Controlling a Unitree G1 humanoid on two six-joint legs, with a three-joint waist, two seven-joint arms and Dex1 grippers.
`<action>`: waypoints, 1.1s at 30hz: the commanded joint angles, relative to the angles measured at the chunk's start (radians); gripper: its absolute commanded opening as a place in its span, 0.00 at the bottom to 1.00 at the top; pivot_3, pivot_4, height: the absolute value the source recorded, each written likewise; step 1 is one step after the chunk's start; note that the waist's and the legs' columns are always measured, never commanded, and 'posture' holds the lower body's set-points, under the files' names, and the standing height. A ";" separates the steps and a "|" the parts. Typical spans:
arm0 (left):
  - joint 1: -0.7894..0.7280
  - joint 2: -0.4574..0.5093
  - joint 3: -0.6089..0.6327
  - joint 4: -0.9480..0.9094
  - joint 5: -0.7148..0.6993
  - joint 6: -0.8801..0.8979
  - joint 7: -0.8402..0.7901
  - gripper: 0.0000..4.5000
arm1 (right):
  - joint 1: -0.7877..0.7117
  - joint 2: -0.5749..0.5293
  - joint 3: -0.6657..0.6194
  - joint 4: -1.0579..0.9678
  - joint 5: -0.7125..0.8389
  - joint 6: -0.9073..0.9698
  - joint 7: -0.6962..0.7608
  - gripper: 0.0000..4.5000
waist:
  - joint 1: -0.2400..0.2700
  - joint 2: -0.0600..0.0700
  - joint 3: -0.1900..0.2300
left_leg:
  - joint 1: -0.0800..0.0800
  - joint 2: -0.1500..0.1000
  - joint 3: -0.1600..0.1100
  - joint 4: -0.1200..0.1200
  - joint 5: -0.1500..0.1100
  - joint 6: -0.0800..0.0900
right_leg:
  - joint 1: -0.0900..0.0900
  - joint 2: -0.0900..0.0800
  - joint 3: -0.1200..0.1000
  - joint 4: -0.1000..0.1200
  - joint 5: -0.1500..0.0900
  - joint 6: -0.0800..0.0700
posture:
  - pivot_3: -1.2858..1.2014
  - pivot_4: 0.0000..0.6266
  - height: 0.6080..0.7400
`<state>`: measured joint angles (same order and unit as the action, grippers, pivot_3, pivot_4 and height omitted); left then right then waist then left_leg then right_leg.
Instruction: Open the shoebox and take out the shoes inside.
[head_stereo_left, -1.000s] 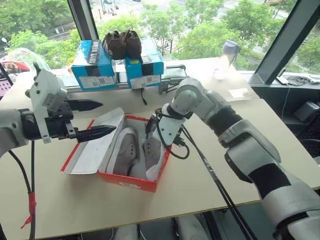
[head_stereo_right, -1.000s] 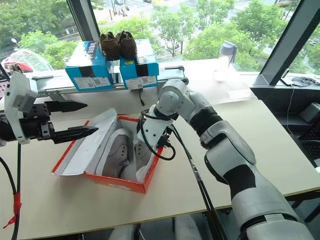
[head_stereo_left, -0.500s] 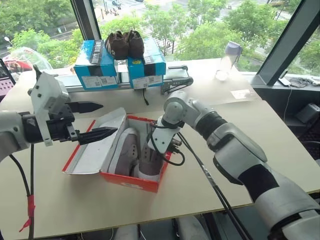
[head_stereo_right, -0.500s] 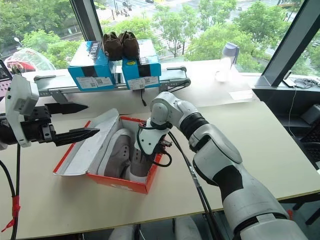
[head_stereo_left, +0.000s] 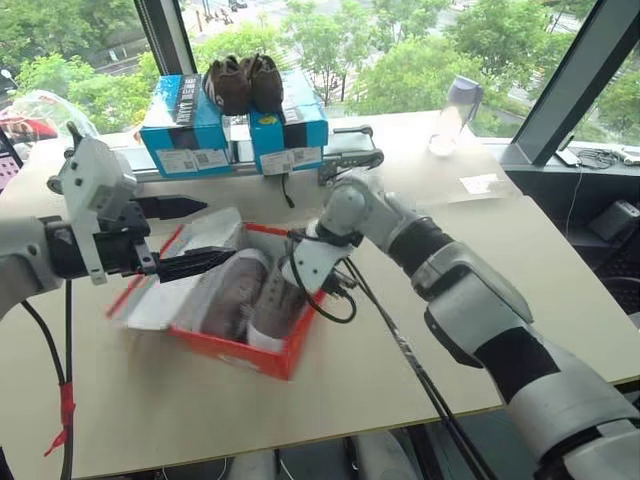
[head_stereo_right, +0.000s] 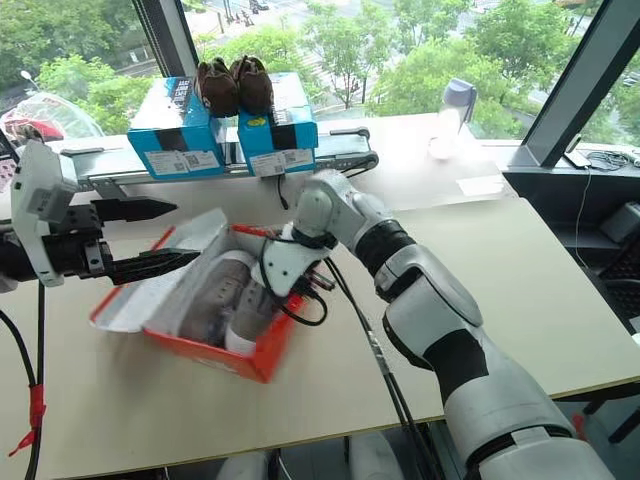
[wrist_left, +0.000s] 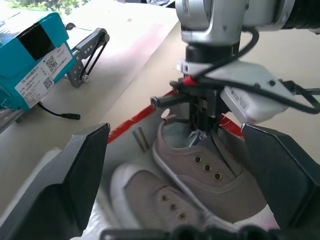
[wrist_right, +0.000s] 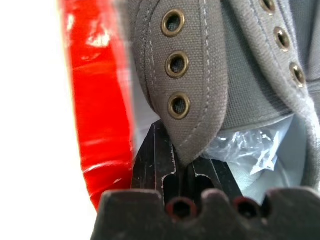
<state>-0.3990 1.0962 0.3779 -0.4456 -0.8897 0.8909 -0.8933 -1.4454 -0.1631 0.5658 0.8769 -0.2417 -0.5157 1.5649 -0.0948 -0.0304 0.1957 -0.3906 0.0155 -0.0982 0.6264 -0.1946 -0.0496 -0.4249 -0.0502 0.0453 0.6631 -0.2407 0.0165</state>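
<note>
The red shoebox (head_stereo_left: 262, 352) lies open near the middle of the pale surface (head_stereo_left: 400, 370), its lid (head_stereo_left: 170, 290) folded out toward the robot's left; both grey shoes (head_stereo_left: 232, 296) are inside it, side by side, the right one's white toe cap toward the near wall, the left one's toward the far wall; the box looks tilted and blurred in the head views.

The right gripper (wrist_left: 202, 122) reaches down into the far end of the box; its fingers are pressed together on the eyelet flap of the shoe nearer the right wall, just below three brass eyelets; crumpled clear plastic (wrist_right: 250, 145) stuffs that shoe's opening.

The left gripper (head_stereo_left: 185, 235) hovers above the lid, its fingers (head_stereo_left: 195, 263) spread wide with nothing between them.

At the far edge of the surface stand two blue boxes (head_stereo_left: 185, 125) with white labels (head_stereo_left: 193, 161) that carry barcodes and a QR code; the print is too small to read; a pair of dark brown fuzzy shoes (head_stereo_left: 243, 83) sits on top of them; a clear bottle (head_stereo_left: 447, 115) with a grey cap stands off to the right near the window.
</note>
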 joint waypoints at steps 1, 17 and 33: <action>-0.059 -0.006 -0.041 0.029 0.029 -0.054 -0.023 1.00 | -0.062 -0.036 -0.076 -0.148 0.123 0.136 0.049 0.01 | 0.003 0.000 0.000 | 0.000 0.000 0.000 0.000 0.000 0.000 | 0.000 0.000 0.000 0.000 0.000 0.000 | 0.52 0.24 1.00; -0.226 -0.047 -0.209 0.170 0.122 -0.143 -0.138 1.00 | -0.046 -0.194 -0.134 -0.263 0.065 0.293 -0.177 0.01 | 0.026 0.000 0.000 | -0.001 -0.001 0.000 0.001 0.000 0.000 | 0.000 0.000 -0.001 0.000 0.000 0.000 | 0.52 0.24 1.00; -0.251 0.018 -0.139 0.190 0.039 -0.053 -0.280 1.00 | 0.022 -0.566 -0.382 -0.263 0.096 0.666 -0.323 0.01 | 0.031 0.000 0.001 | -0.007 -0.002 0.000 0.002 0.000 0.000 | -0.003 -0.002 -0.001 -0.002 0.000 0.000 | 0.52 0.24 1.00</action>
<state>-0.6306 1.0788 0.1914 -0.2473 -0.8326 0.8311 -1.1554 -1.4584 -0.6573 0.2597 0.6461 -0.1650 0.0586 1.2850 -0.0643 -0.0308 0.1963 -0.3977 0.0134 -0.0981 0.6281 -0.1946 -0.0495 -0.4279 -0.0527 0.0438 0.6598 -0.2408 0.0168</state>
